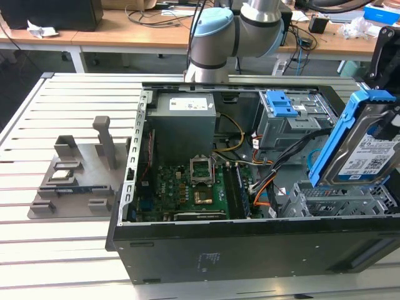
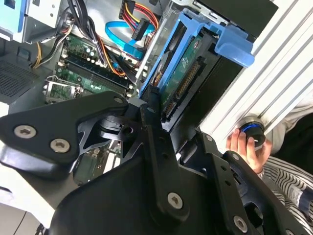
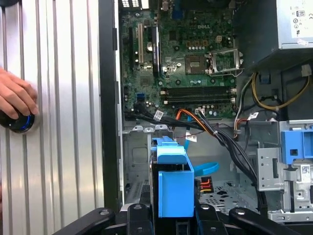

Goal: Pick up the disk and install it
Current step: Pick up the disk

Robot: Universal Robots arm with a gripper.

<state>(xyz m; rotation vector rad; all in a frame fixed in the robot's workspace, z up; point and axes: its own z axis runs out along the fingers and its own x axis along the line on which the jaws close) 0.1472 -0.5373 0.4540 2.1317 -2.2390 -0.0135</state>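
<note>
The disk is a silver hard drive with a white-and-blue label inside a blue plastic frame. It hangs tilted, on edge, over the metal drive cage at the exterior view's right end of the open computer case. My gripper is shut on its upper end. In the second wrist view the black fingers clamp the disk from both sides. In the first wrist view the disk's blue frame stands edge-on between my gripper's fingers, above the case floor.
Inside the case lie the motherboard, a grey power supply box, cable bundles and a bay with a blue latch. A grey fixture sits on the slatted table. A person's hand rests on a black knob.
</note>
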